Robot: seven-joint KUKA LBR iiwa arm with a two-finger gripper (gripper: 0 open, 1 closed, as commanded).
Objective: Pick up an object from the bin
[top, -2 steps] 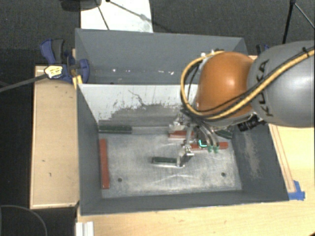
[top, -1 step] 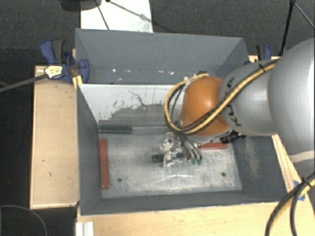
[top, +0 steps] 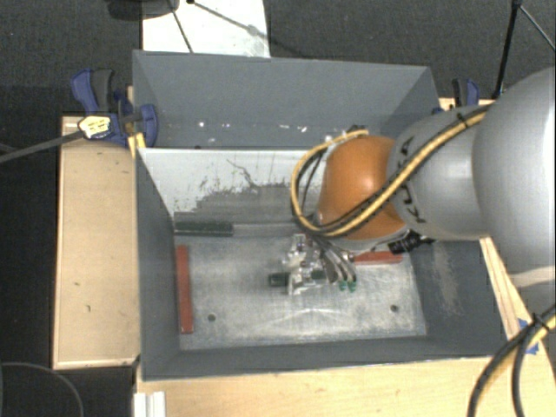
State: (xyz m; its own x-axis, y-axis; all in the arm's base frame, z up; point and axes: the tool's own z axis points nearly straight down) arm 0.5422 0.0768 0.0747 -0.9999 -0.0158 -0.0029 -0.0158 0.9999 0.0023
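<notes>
My gripper point(top: 304, 270) is low over the middle of the bin floor, below the orange wrist cover. A small black piece point(top: 278, 279) lies right at its left side, touching or nearly touching it. A small green piece point(top: 347, 285) shows at its right side. Whether either one is held I cannot tell. Just behind the gripper to the right, a flat red strip point(top: 380, 256) lies on the floor, partly hidden under the arm.
A long red bar point(top: 184, 289) lies along the bin's left wall. A dark grey bar point(top: 203, 228) rests at the foot of the back wall, left of centre. The arm covers the bin's right side.
</notes>
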